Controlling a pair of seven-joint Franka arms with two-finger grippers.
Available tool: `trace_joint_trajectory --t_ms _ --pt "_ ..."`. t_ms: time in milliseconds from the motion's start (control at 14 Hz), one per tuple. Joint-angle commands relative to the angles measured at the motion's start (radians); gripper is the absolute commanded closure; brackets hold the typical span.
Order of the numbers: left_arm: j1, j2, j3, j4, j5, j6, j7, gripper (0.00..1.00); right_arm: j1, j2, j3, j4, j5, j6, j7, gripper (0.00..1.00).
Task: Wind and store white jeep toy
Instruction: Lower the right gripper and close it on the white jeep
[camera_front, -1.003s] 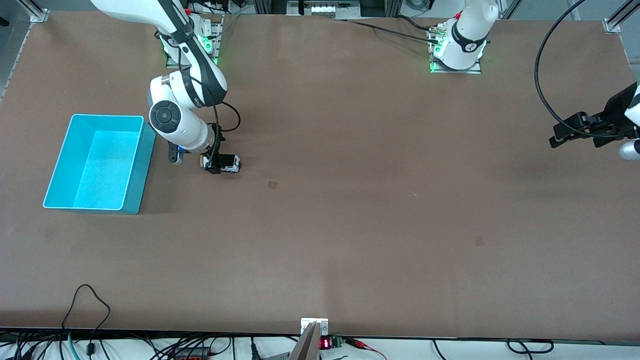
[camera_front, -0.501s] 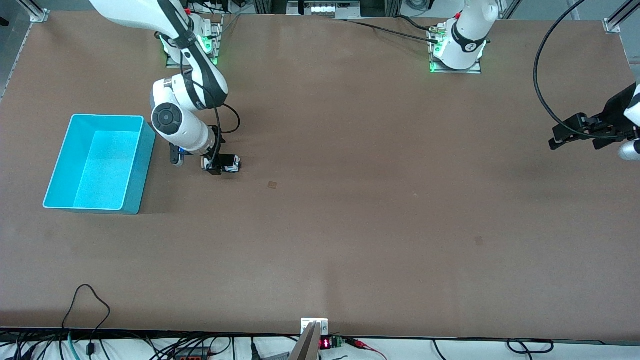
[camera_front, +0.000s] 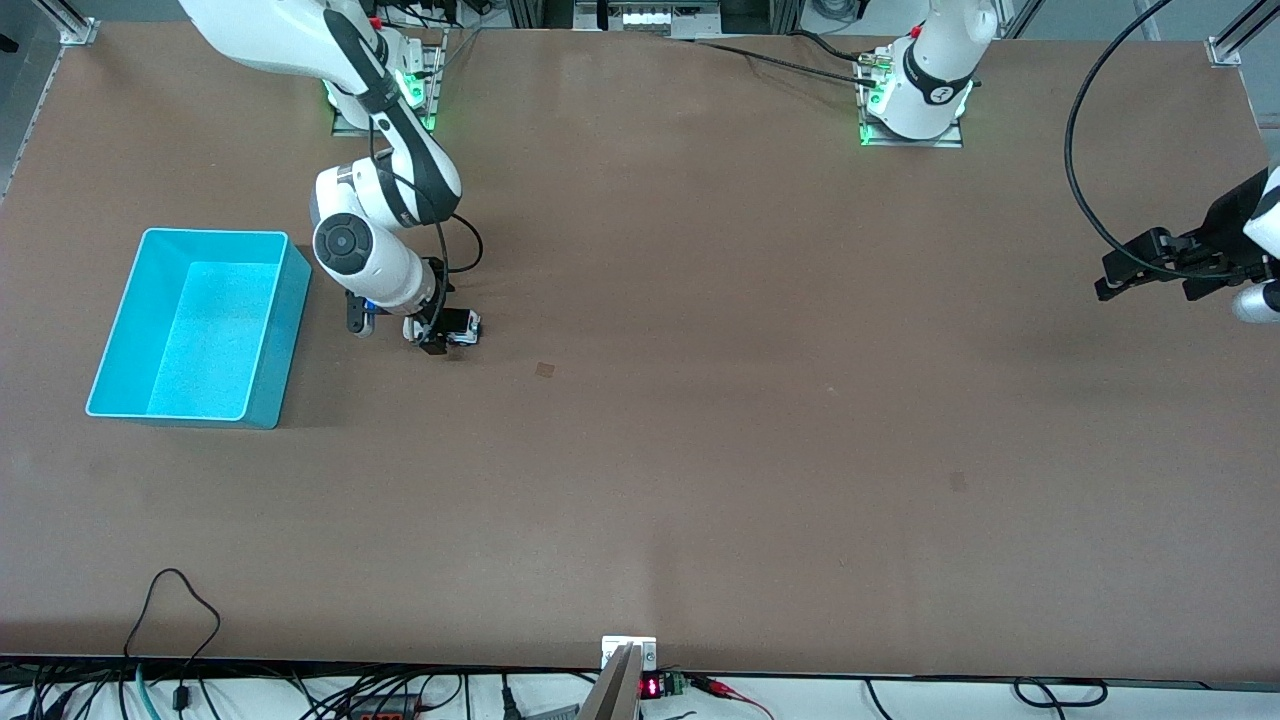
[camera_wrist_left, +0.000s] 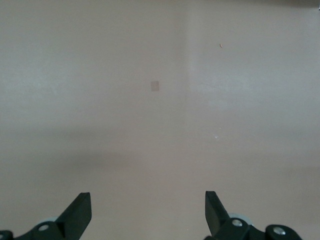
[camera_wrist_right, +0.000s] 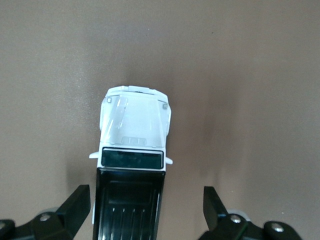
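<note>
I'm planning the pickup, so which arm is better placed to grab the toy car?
The right. Its tool is open directly over the toy car, fingers either side of it, beside the bin. The left tool waits open over bare table at its own end.

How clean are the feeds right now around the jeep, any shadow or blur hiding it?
Right wrist view: the white jeep toy is sharp, with soft shadows on the table beside it. Front view: the right arm covers part of the jeep; the teal bin casts a shadow toward it. Left wrist view: only evenly lit table, slightly soft.
</note>
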Motion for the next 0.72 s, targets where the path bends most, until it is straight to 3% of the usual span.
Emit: trace_joint_trajectory --t_ms 0,143,215,358,501,645 --pt "-0.005 -0.008 0.003 -0.008 -0.002 0.012 -0.003 0.0 0.007 0.006 -0.001 -0.008 -0.004 0.019 -0.01 0.0" --pt "-0.005 -0.008 0.002 -0.008 -0.002 0.012 -0.003 0.0 0.007 0.007 -0.001 -0.008 -0.004 0.02 -0.033 0.0" --pt "-0.005 -0.008 0.003 -0.008 -0.002 0.01 -0.003 0.0 0.009 0.007 -0.001 -0.008 -0.004 0.019 -0.05 0.05" --pt "-0.005 -0.008 0.003 -0.008 0.0 0.01 -0.003 0.0 0.012 0.007 -0.001 -0.008 -0.004 0.017 -0.053 0.26" --pt "0.001 -0.008 0.003 -0.01 0.0 0.007 -0.003 0.0 0.012 0.007 -0.001 -0.008 -0.004 0.017 -0.053 0.56" --pt "0.003 -0.006 0.003 -0.01 0.0 0.007 0.001 0.0 0.011 0.007 -0.001 -0.008 -0.004 0.017 -0.054 0.72"
